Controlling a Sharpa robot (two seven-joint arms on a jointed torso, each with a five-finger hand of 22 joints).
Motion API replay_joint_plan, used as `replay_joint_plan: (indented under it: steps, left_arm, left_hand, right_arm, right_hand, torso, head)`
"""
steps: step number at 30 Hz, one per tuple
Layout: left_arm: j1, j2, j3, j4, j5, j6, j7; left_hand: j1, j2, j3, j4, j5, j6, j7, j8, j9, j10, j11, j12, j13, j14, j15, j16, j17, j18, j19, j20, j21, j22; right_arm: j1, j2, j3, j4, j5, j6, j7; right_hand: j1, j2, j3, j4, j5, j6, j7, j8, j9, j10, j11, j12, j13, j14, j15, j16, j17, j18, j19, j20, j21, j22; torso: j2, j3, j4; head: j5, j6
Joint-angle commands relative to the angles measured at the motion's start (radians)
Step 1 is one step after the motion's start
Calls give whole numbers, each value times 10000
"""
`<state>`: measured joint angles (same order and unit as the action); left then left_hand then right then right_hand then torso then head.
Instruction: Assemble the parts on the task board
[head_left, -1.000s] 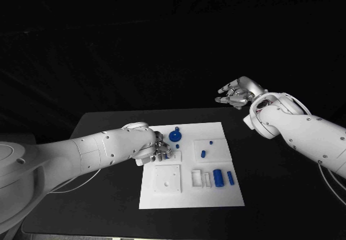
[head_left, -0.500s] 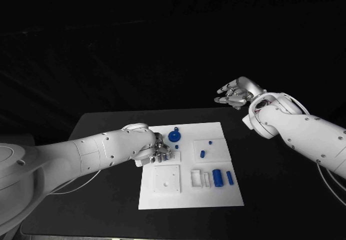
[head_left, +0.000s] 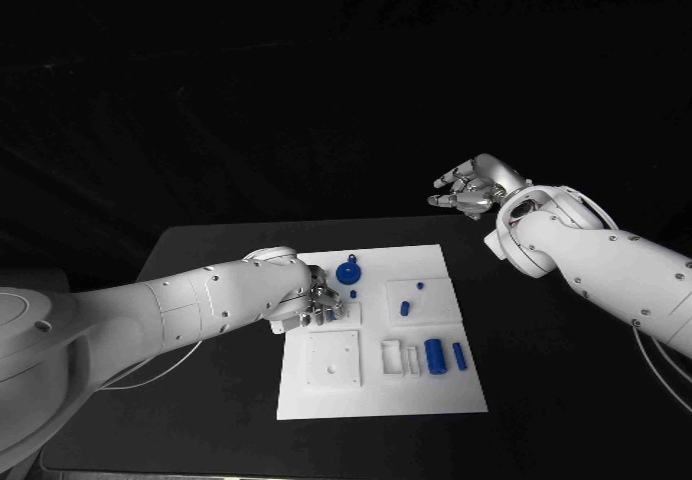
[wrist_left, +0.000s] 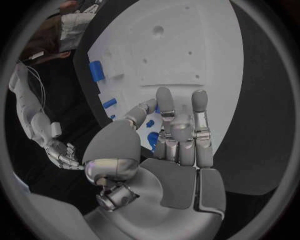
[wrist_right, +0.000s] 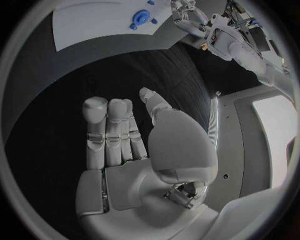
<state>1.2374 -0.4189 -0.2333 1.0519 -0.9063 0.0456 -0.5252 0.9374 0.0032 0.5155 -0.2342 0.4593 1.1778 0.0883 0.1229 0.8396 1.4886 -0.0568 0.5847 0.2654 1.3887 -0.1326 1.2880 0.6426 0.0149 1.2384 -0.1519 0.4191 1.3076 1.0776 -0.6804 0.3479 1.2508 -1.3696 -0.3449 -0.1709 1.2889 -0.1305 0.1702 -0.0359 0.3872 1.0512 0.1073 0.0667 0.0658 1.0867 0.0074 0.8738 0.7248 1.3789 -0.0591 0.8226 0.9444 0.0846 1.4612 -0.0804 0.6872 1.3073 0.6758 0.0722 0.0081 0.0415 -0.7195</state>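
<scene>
The white task board (head_left: 382, 385) lies mid-table. My left hand (head_left: 307, 300) is down on its near-left upper corner, fingers fairly straight and thumb drawn toward them. Small blue parts (wrist_left: 152, 136) show in the gap under those fingers, and I cannot tell whether the hand holds one. A round blue part (head_left: 349, 271) stands just beside the hand. Two small blue pieces (head_left: 407, 307) sit in the middle field, and two blue cylinders (head_left: 436, 355) lie lower right. My right hand (head_left: 469, 187) hangs high beyond the table's far edge with its fingers partly curled and nothing in them.
A raised white square plate (head_left: 333, 360) and white blocks (head_left: 394, 355) sit on the board's lower half. The black table (head_left: 216, 250) shows bare strips on both sides of the board. In the right wrist view the board (wrist_right: 94, 20) and round blue part (wrist_right: 142, 19) lie far off.
My left hand's fingers have shifted slightly over the small blue parts at the board's corner. The right hand has stayed where it was.
</scene>
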Motion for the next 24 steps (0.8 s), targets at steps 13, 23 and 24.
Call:
replay_joint_plan:
  steps: [13,23,24]
  left_arm:
    - [-64,-2,-25,-75,398,-193,-51]
    - [-55,-65,-20,-49,610,-256,-10]
    - [-55,-73,-19,-44,624,-261,-6]
  left_hand:
    - [463,-316,-755,1036,-1535,1206,-1089,-568,-1572,254,-107,-501,-56,-260,10,-522,-960,-149,111,62,-376,127]
    - [708,-657,-981,1209,-1408,954,-993,-526,-2810,235,-49,-894,-3,-405,35,-583,-1264,-149,118,86,-597,165]
    - [723,-659,-964,1183,-1338,907,-980,-527,-2818,229,-41,-974,-22,-425,39,-611,-1297,-149,108,90,-611,163]
  right_arm:
    - [-3,7,-2,-9,-74,181,40]
    - [-15,15,-6,-26,-68,189,41]
    - [-17,16,-6,-28,-67,190,41]
  right_hand:
    - [-133,5,45,41,46,53,7,-48,-13,-9,-36,37,-14,-21,-39,50,-8,81,76,-14,3,817]
    - [-143,-3,16,74,57,22,14,-46,-12,-10,-30,38,-15,-23,-36,50,-9,83,74,-11,-10,816]
    - [-143,-3,16,74,57,22,14,-46,-12,-10,-30,38,-15,-23,-36,50,-9,83,74,-11,-10,816]
  torso:
    - [0,1,9]
    - [-2,-1,2]
    - [-2,-1,2]
  head:
    - [-21,-33]
    - [-14,-34]
    - [-14,-34]
